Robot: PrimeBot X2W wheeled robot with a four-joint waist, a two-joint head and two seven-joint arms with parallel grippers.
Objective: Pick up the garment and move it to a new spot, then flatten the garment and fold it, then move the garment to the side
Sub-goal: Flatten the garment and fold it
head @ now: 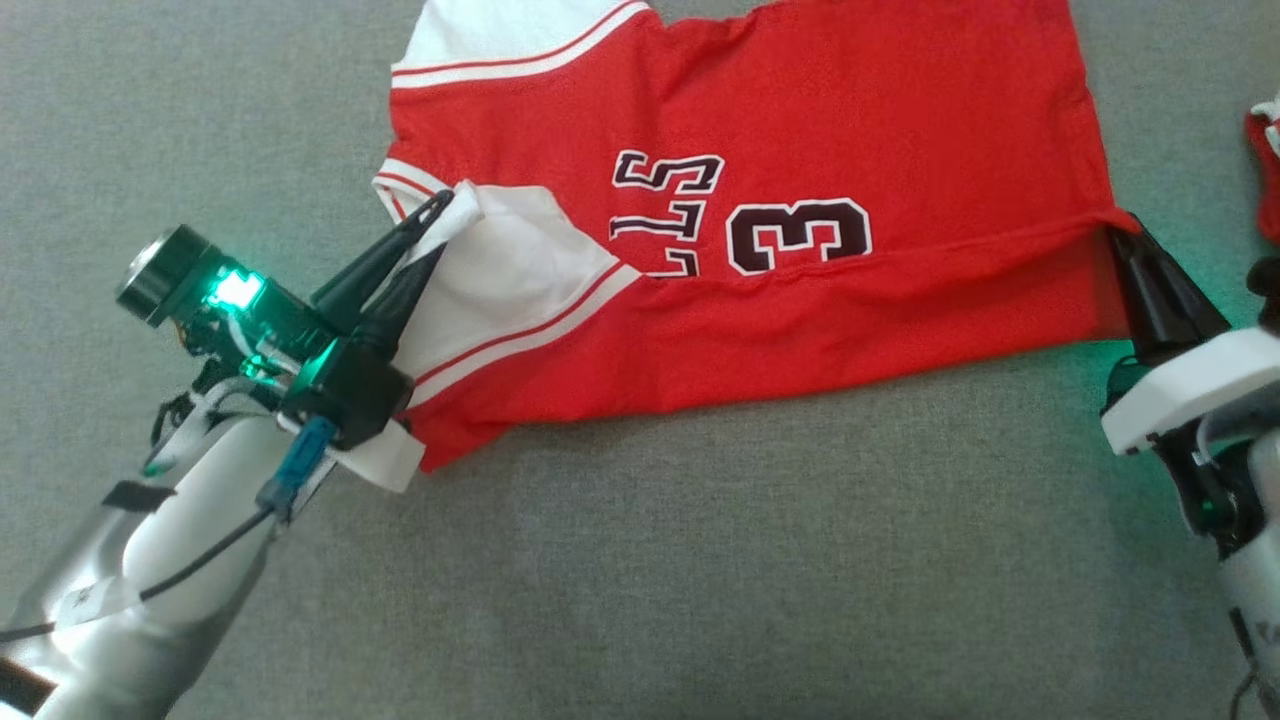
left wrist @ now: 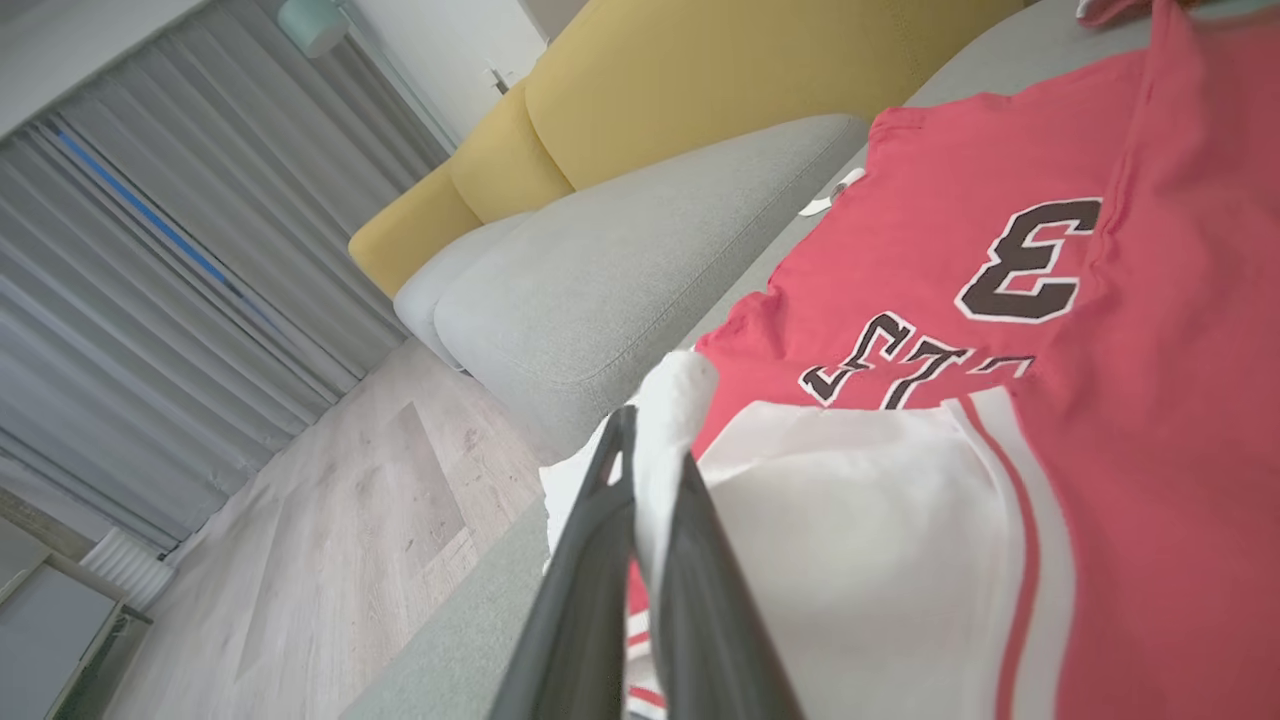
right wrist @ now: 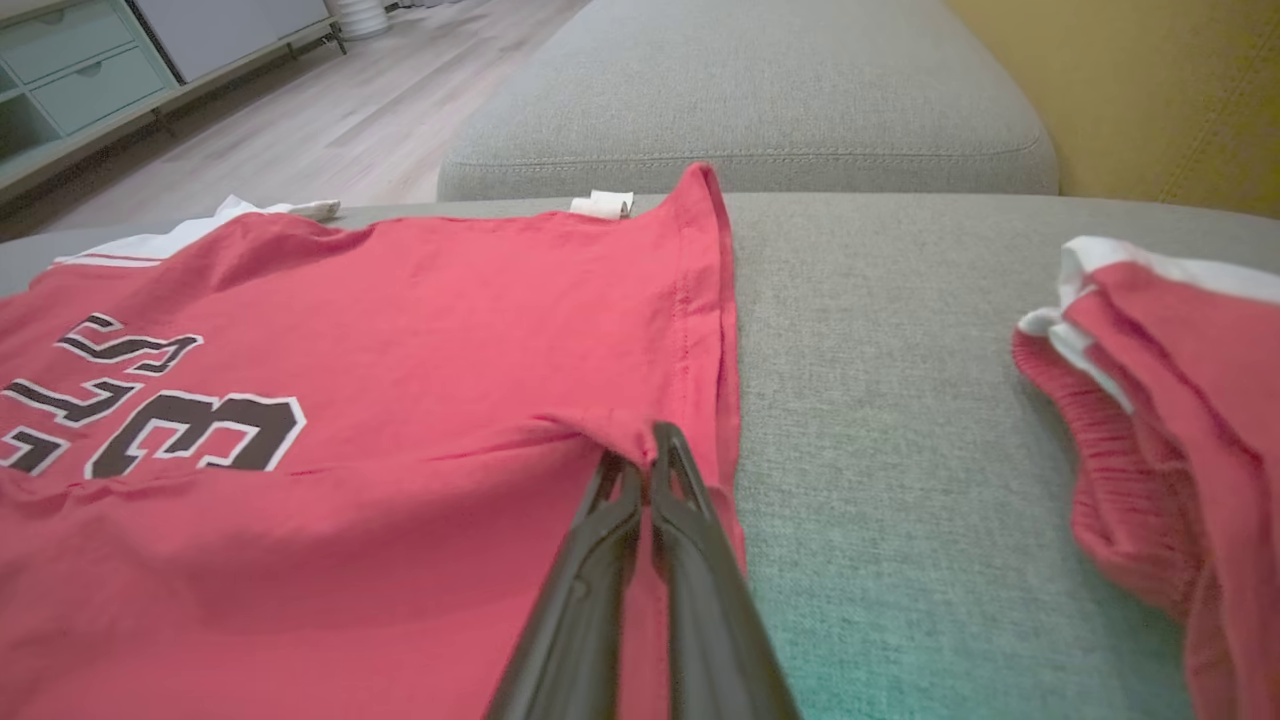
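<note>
limp, light red-and-white cloth jersey [head: 800,330]: my left gripper [head: 438,228] pinched shut on its white sleeve [head: 500,270], my right gripper [right wrist: 645,452] seemingly on its hem corner [right wrist: 610,432].

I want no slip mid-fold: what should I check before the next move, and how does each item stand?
1. Left gripper shut on the sleeve: ok.
2. Right gripper shut on the hem: ok.
3. Jersey smooth between the grips: not ok, a crease runs from the right grip toward the number.
4. Second garment apart from the jersey: ok.
5. Far sleeve flat: cannot tell, cut off at the head view's top edge.
</note>
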